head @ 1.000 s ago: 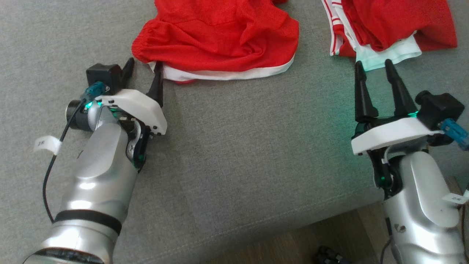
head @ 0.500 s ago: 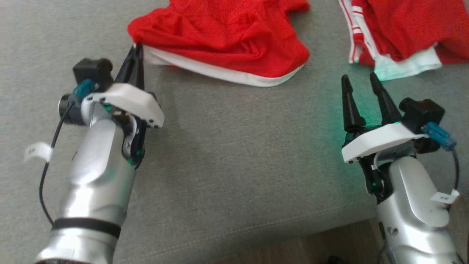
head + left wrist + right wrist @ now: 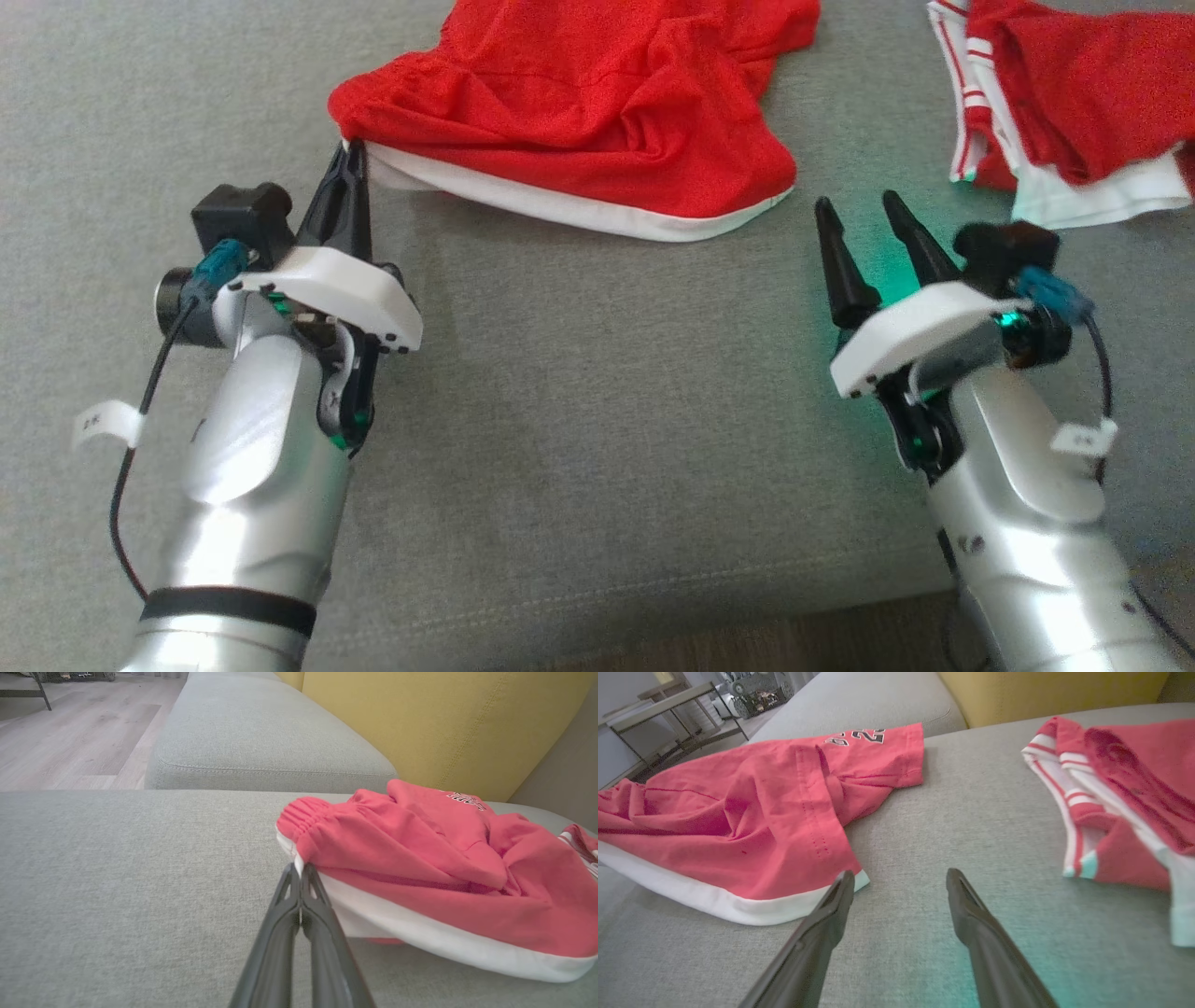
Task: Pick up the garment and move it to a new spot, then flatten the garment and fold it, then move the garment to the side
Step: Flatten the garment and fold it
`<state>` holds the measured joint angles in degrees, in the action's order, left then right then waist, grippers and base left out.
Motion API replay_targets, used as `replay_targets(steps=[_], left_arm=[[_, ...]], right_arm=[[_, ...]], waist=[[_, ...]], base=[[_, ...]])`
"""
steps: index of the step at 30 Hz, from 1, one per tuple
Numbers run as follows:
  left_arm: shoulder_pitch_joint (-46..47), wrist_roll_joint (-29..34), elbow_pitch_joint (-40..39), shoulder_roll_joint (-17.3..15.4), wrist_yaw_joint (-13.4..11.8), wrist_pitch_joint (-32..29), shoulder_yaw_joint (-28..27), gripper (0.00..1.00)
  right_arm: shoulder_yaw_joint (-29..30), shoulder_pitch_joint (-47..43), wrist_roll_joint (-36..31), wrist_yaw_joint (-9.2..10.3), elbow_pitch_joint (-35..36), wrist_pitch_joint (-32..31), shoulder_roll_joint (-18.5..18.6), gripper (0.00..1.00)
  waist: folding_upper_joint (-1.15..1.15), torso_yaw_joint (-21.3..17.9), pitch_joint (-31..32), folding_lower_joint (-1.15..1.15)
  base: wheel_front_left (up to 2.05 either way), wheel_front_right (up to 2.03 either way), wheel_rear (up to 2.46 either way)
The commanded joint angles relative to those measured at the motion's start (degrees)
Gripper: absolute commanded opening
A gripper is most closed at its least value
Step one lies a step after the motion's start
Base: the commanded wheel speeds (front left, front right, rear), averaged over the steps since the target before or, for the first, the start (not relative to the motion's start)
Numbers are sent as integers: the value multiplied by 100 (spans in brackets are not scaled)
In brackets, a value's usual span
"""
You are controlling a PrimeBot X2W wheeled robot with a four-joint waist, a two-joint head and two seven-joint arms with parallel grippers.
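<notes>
Left gripper (image 3: pixel 347 159): jaws pinched together on the white-hemmed corner of crumpled red mesh shorts (image 3: pixel 579 121), beside the elastic waistband. The shorts spread away from its fingertips toward the right gripper (image 3: pixel 854 201), resting on a grey fabric sofa cushion (image 3: pixel 607 420). Right gripper: fingers spread wide, empty, tips just beside the shorts' other hem corner. A red-and-white striped garment (image 3: pixel 1074 103) lies beyond its outer side.

L gripper (image 3: pixel 347 161): fingers (image 3: pixel 341 201) pinched tight together, pointing fwd. R gripper (image 3: pixel 857 203): fingers spread wide, tilted slightly left. Silver forearms trail behind both.
</notes>
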<state>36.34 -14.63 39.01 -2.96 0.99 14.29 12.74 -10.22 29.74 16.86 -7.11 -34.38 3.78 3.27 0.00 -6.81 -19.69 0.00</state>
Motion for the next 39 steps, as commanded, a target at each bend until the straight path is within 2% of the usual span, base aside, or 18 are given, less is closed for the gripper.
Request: replay_targets(steps=[1,9,17,18,19,20,29,34,39], left_arm=[[48,45,-201,-115,-35,71,-157,0],[35,23,-317,-23,7,71,-40,0],[70,-39,-350,3,22,71,98,0],[74,-44,-350,4,21,71,111,0],[78,-48,-347,4,19,71,123,0],[81,-47,-334,5,16,71,136,0],[67,-3,-81,7,60,71,232,0],[34,55,116,-50,218,71,336,0],[7,132,74,-164,338,71,479,0]], right_arm=[[-141,167,-20,-37,121,-13,-39,100],[-506,791,-97,-37,-881,-154,15,100],[-864,1120,132,-37,-1485,-74,108,100],[-930,1147,188,-37,-1541,-87,107,67],[-1007,1169,250,-37,-1586,-101,105,28],[-1096,1190,307,-37,-1619,-107,109,0],[-1577,1295,719,-37,-1743,253,438,0],[-1529,1311,733,-37,-1597,826,724,0],[-1404,1297,572,-37,-1155,1034,941,0]], waist=[[0,41,-25,0],[0,311,-107,0],[0,419,-134,0],[0,423,-135,0],[0,426,-135,0],[0,427,-133,0],[0,447,-28,0],[0,445,203,0],[0,388,482,0]], base=[[0,0,0],[0,0,0],[0,0,0],[0,0,0],[0,0,0],[0,0,0],[0,0,0],[0,0,0],[0,0,0]])
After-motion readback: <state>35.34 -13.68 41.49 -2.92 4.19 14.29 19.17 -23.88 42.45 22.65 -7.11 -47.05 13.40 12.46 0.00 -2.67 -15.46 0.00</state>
